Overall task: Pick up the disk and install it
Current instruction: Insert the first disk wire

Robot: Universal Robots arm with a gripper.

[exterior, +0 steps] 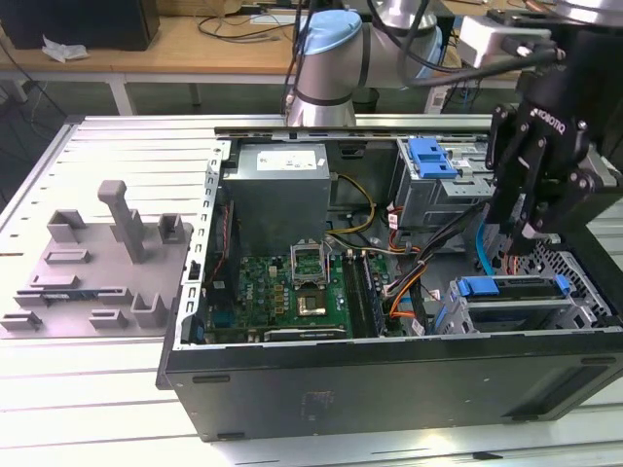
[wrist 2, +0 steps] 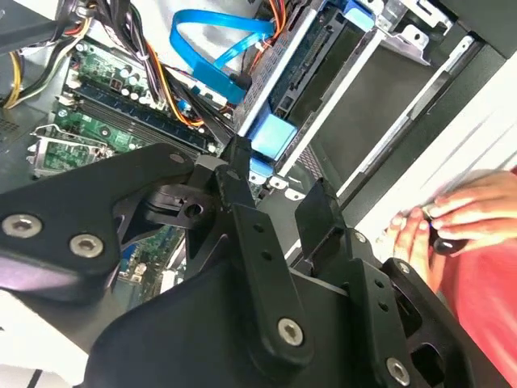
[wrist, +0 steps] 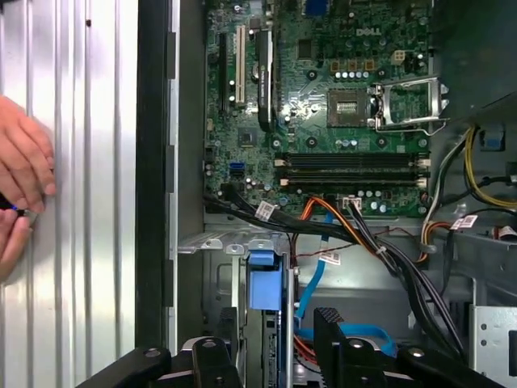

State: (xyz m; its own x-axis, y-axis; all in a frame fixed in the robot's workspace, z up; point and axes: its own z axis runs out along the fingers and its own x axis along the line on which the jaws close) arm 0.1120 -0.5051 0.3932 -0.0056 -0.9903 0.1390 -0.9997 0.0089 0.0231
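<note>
Jaws parted, holding nothing, above disk [exterior: 511, 287] lying in drive bay [exterior: 451, 315], by case edge [exterior: 584, 337], cables [exterior: 407, 292] near

**Slatted metal table: what it carries**

The table [exterior: 117, 156] is pale grey metal, ribbed in long slats. A black computer case [exterior: 389, 389] lies on it toward the exterior view's right, open side up. A grey plastic fixture [exterior: 97, 263] with posts and slots sits at the exterior view's left, just beside the case. In the first wrist view, a person's hand [wrist: 20, 178] is on the slats near the case wall.
</note>
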